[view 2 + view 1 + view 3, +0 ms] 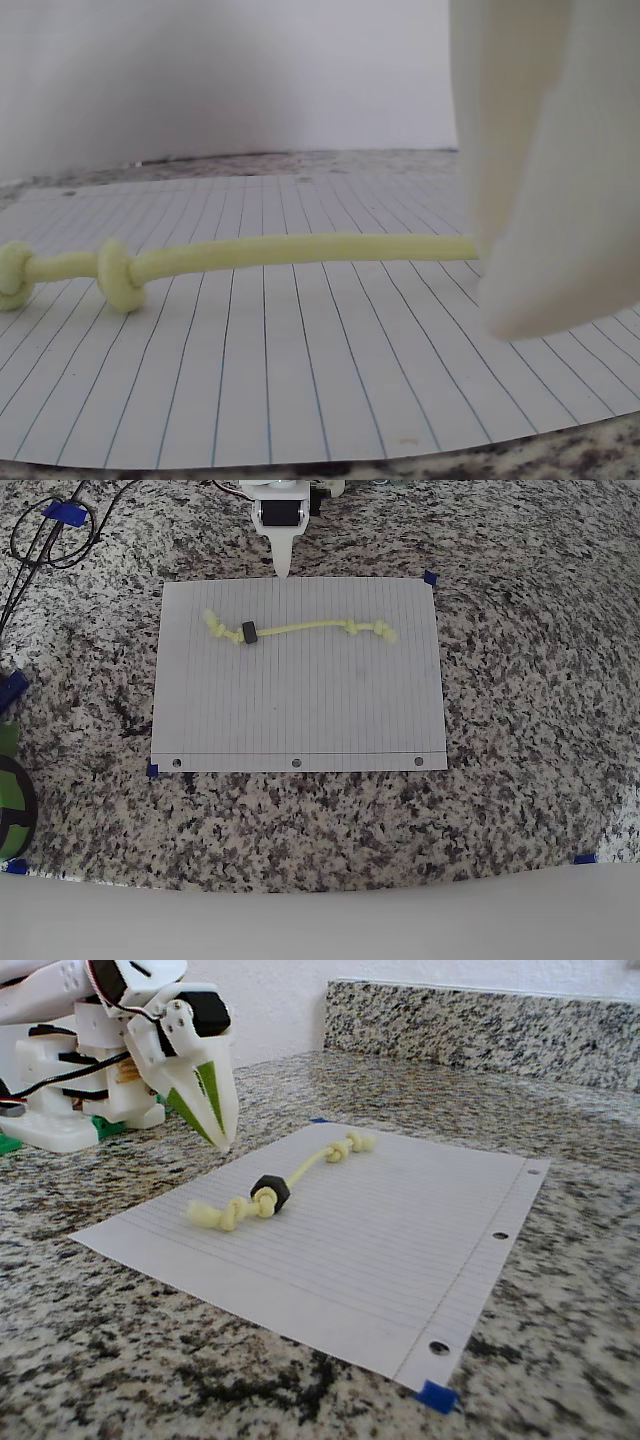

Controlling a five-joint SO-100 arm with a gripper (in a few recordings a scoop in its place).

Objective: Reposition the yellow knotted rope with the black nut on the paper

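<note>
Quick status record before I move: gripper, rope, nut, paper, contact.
gripper: shut, tip at the paper's far edge in the overhead view, holding nothing
rope: flat on the paper's upper half, knots at both ends
nut: on the rope, near its left end in the overhead view
paper: on the granite counter, blue tape at corners
contact: gripper clear of rope and nut

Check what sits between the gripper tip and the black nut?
Nothing but bare lined paper. In the overhead view the gripper hangs at the sheet's top edge, the black nut lower on the yellow knotted rope.
</note>
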